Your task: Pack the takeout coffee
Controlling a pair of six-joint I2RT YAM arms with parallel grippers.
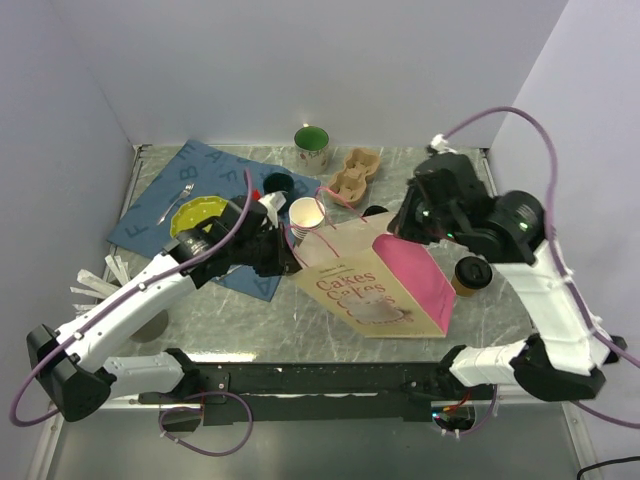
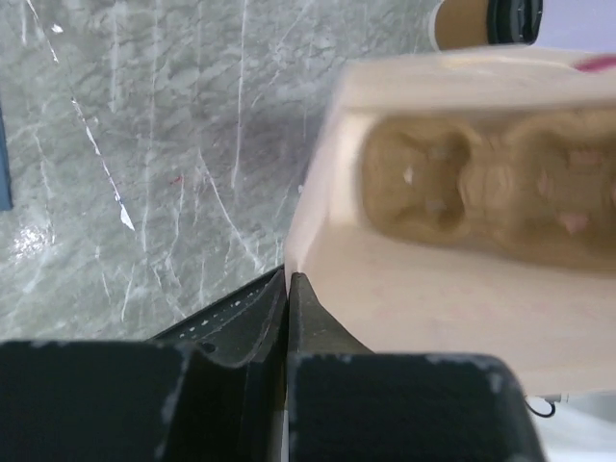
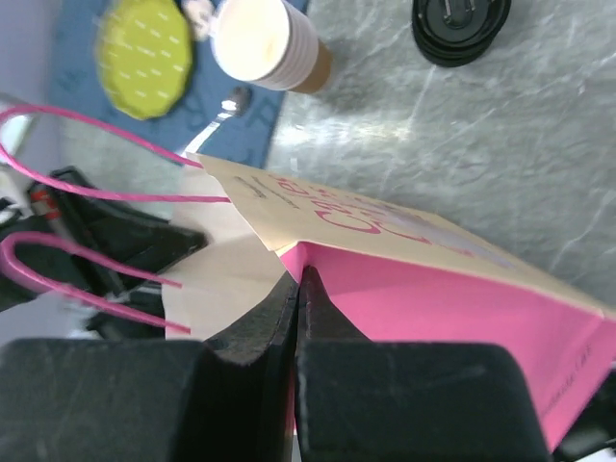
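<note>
left hand [image 2: 289,284] fingers together, looks pinched on the rim corner of the paper bag [image 1: 365,290]. right hand [image 3: 298,279] also closed, clamped on the opposite rim at the pink gusset fold. between them the bag mouth is held open. the bag lies on its side on the bench [image 1: 480,330], with a pulp cup carrier [image 2: 481,188] visible inside.

takeout coffee [image 1: 470,274] stands upright on the bench just right of the bag, near the right arm and not touching either hand. black lid is on.

handling guess: the paper wall is thin and will dent if squeezed hard, and the lid is only a press fit, so don't lift by the lid. take it mid-body below the lid rim with a light grip and keep it upright, since it may hold liquid. kraft surface should give decent friction.

one hand must let go of the bag to fetch it. the right is closer.

don't confuse it with the lidless cup stack [image 1: 307,213] or the loose lid [image 3: 460,29].
</note>
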